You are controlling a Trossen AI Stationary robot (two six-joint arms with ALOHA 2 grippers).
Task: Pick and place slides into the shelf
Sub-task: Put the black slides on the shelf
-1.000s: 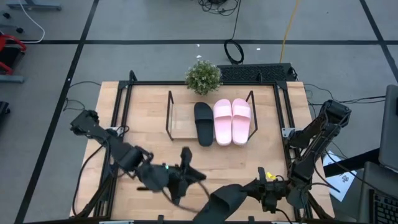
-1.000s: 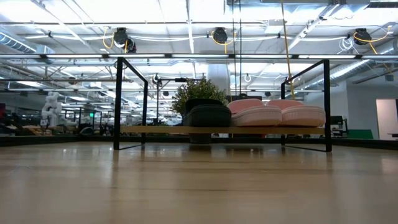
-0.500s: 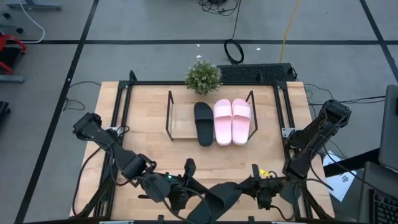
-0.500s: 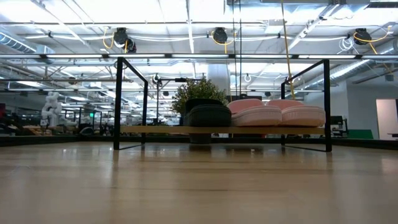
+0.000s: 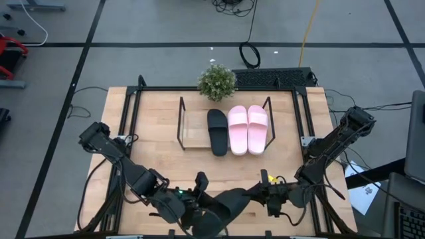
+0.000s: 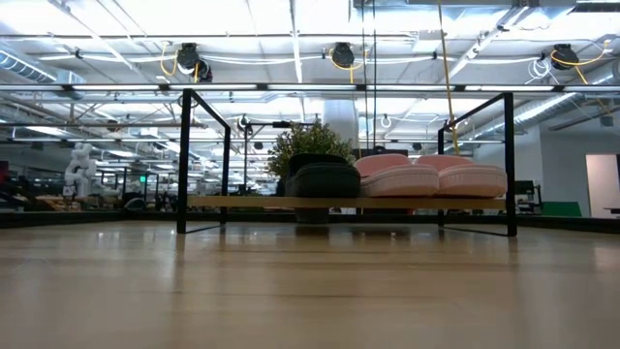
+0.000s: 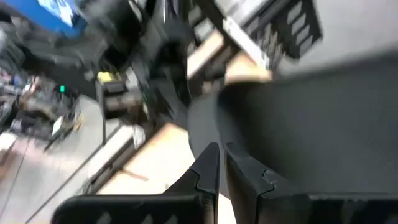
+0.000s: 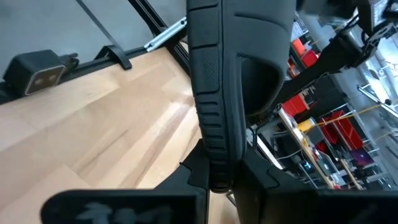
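Wooden worktop (image 5: 159,143) fills the scene, with the shelf (image 5: 192,129) well beyond both claws; a black slide (image 5: 217,131) and two pink slides (image 5: 247,129) already lie on its board, leaving a gap at one end. Near the front edge, the right claw (image 8: 219,175) is clamped on the end of the last black slide (image 5: 222,209), seemingly to carry it. The left claw (image 7: 219,168) is close by the same slide, fingers close together, though I cannot tell whether it touches or grips it.
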